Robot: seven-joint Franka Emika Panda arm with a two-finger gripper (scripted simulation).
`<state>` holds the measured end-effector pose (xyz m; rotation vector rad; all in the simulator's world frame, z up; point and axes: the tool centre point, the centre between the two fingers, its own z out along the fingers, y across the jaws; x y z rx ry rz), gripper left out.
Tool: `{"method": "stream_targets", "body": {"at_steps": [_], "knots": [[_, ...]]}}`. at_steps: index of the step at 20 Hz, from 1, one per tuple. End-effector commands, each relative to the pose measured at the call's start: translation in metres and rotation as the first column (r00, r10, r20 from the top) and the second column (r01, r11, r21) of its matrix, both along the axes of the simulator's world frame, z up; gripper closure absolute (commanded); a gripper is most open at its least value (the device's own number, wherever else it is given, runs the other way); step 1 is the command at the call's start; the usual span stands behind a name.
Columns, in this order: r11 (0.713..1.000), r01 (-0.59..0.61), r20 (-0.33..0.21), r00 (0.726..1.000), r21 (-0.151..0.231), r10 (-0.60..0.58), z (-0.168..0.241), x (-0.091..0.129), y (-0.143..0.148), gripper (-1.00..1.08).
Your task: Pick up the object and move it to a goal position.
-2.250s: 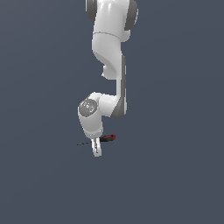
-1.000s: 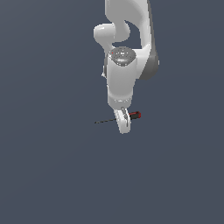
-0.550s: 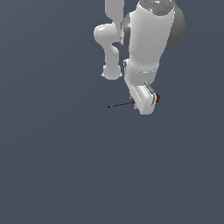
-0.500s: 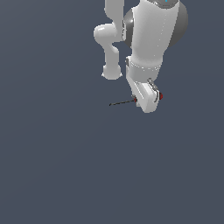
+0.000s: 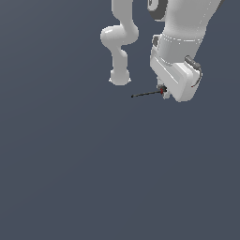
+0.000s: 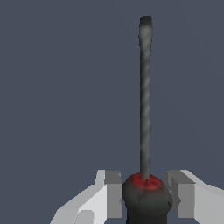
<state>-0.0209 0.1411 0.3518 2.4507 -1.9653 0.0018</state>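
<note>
The object is a tiny screwdriver (image 5: 149, 93) with a red-and-black handle and a long thin dark shaft. In the exterior view its shaft sticks out toward that view's left from under the white hand. My gripper (image 5: 163, 91) is shut on the handle, which is mostly hidden there. The wrist view shows the handle (image 6: 146, 199) squeezed between my two grey pads (image 6: 113, 192), with the shaft (image 6: 145, 96) running straight away from my gripper (image 6: 146, 193). The screwdriver hangs in the air, apart from any surface.
The arm's white links (image 5: 120, 42) rise at the top of the exterior view, with the large wrist housing (image 5: 180, 56) on that view's right. Plain dark grey ground (image 5: 93, 178) fills everything else.
The arm has carried the screwdriver upward and toward the exterior view's right, closer to the camera. The gripper has stayed shut on the handle throughout.
</note>
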Motion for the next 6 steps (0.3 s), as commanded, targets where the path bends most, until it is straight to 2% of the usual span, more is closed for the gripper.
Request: {"method": "stream_targets", "body": {"at_steps": [1, 6], "knots": [[1.000, 0.001, -0.001, 1.000, 0.000, -0.001, 0.0086, -0.0007, 0.0057, 1.08], [1.000, 0.000, -0.001, 1.000, 0.000, 0.000, 0.0138, -0.0005, 0.0097, 1.08]]}}
